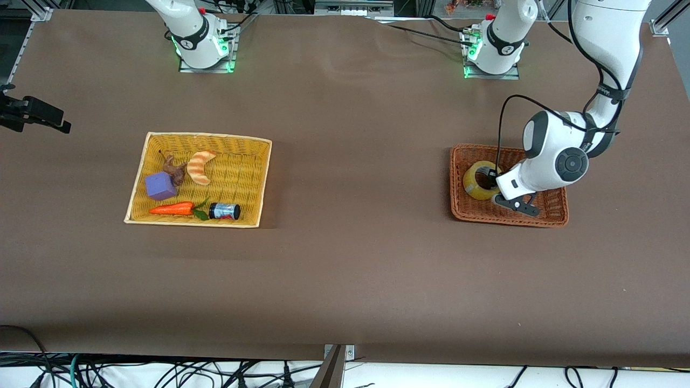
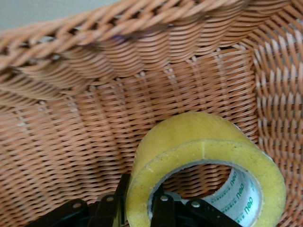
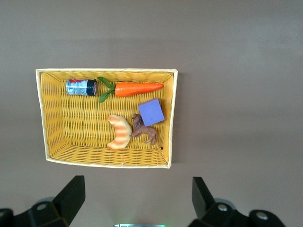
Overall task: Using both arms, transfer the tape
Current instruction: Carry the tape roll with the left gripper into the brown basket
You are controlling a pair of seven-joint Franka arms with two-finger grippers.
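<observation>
The tape [image 1: 475,182], a yellowish ring, lies tilted in the brown wicker basket [image 1: 544,214] toward the left arm's end of the table. My left gripper [image 1: 492,182] reaches down into that basket. In the left wrist view its two black fingers straddle the wall of the tape [image 2: 208,151], one outside the ring and one inside the hole, and the left gripper [image 2: 139,208] is shut on that wall. My right gripper [image 3: 137,198] is open and empty, held high over the table beside the yellow basket [image 3: 57,123]; it is at the left edge of the front view.
The yellow basket [image 1: 248,183] toward the right arm's end holds a striped crescent bread [image 1: 200,166], a purple cube [image 1: 160,186], a carrot [image 1: 172,208], a small dark jar [image 1: 224,210] and a brown figure [image 1: 175,168].
</observation>
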